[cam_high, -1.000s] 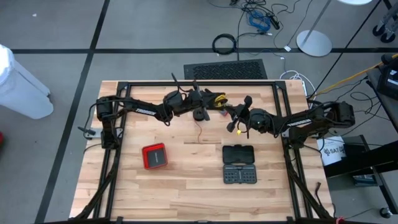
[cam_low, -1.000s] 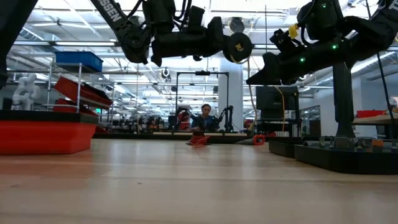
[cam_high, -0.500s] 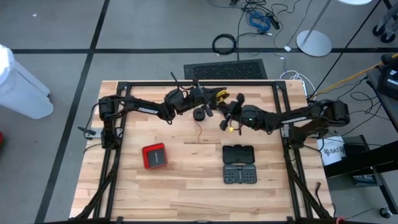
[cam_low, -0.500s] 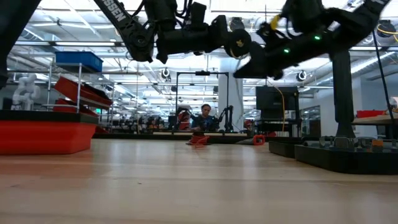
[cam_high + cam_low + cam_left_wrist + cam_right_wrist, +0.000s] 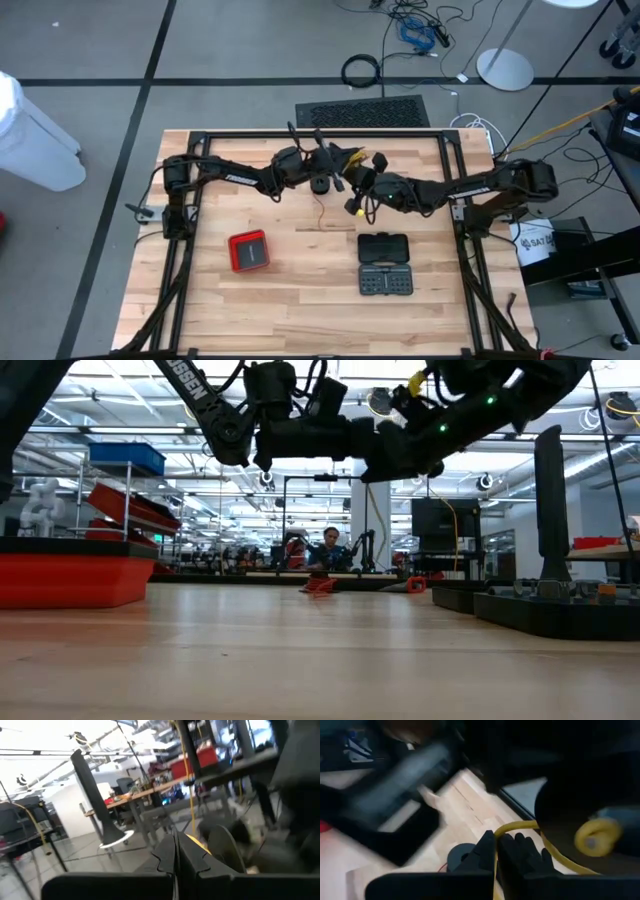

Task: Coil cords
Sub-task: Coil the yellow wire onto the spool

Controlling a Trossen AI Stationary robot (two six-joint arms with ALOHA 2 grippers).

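White lettering ending in "SSEN" runs down the left arm's dark link in the low view; no other writing is readable. On the wooden table, a small round black cord bundle trails a thin reddish-orange tail toward the front edge. The left gripper hangs just behind it, fingers pressed together, holding a yellow cord. The right gripper hovers just beside the bundle, fingers also together. A red square case and a black bit case sit well apart, nearer the front.
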